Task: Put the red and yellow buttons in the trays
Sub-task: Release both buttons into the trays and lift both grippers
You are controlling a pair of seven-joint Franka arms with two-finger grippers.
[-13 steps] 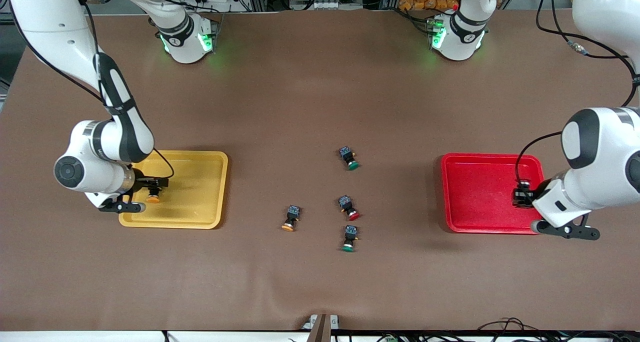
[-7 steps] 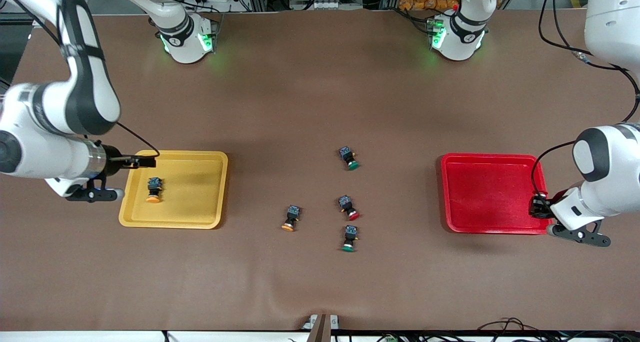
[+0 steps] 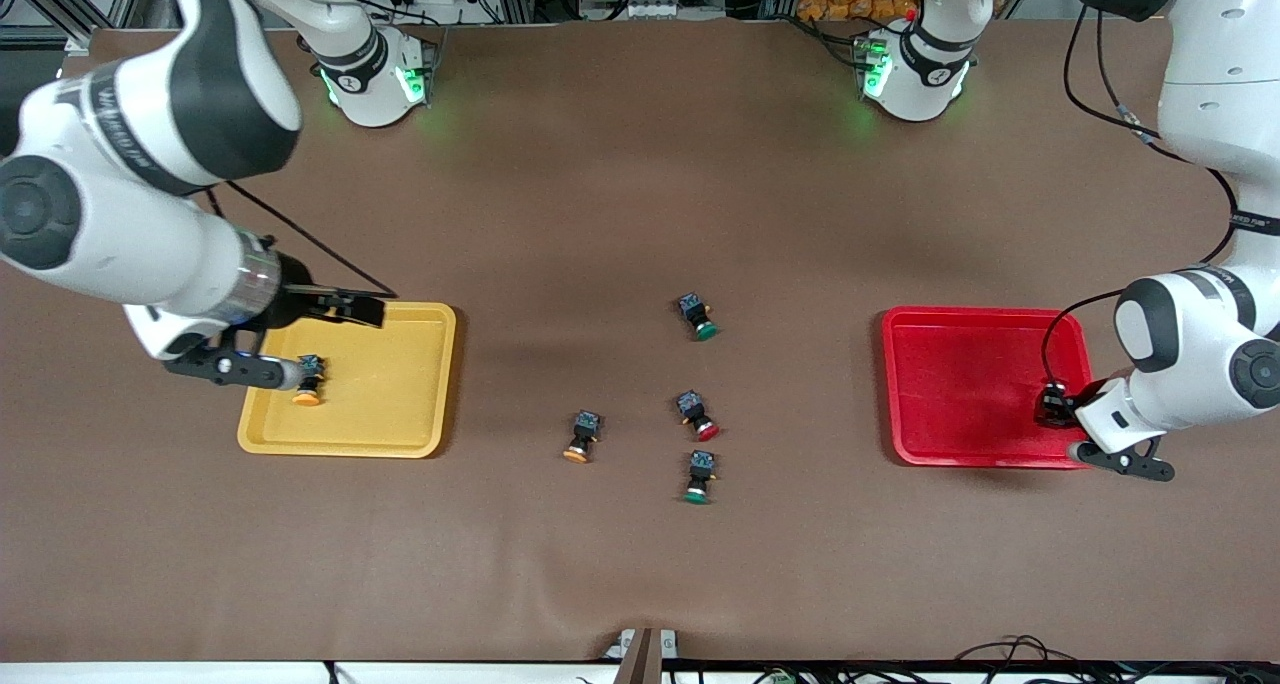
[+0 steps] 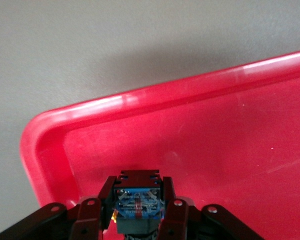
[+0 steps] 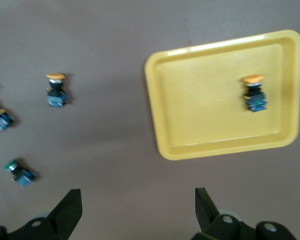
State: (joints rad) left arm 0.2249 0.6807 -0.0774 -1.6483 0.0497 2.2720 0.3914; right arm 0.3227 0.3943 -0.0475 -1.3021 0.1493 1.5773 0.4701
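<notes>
Front view: I see the right gripper (image 3: pixel 335 307) raised over the farther rim of the yellow tray (image 3: pixel 420 434). One yellow button (image 3: pixel 307 382) lies in that tray toward the right arm's end. A second yellow button (image 3: pixel 581 436) lies on the table (image 3: pixel 600 184) between the trays, with a red button (image 3: pixel 697 415) beside it and two green buttons (image 3: pixel 697 316) (image 3: pixel 698 476), one farther from the camera and one nearer. The left gripper (image 3: pixel 1055 405) is low inside the red tray (image 3: pixel 950 384), at the edge toward the left arm's end.

Left wrist view: my left gripper (image 4: pixel 140 210) has its jaws closed on a button's blue-grey rear block (image 4: pixel 138 201), one finger on each side of the body. The cap is hidden underneath; I judge it red. It sits just above the red tray (image 4: pixel 200 130) floor near a corner.

Right wrist view: the right gripper (image 5: pixel 137 210) is spread wide and holds nothing. The yellow tray (image 5: pixel 190 90) with its button (image 5: pixel 254 94) is well apart from the jaws, as is the loose yellow button (image 5: pixel 55 91).

Handling, my guess: light, rigid plastic, likely to roll on the round cap, so I'd pinch the flat sides of the black body.
</notes>
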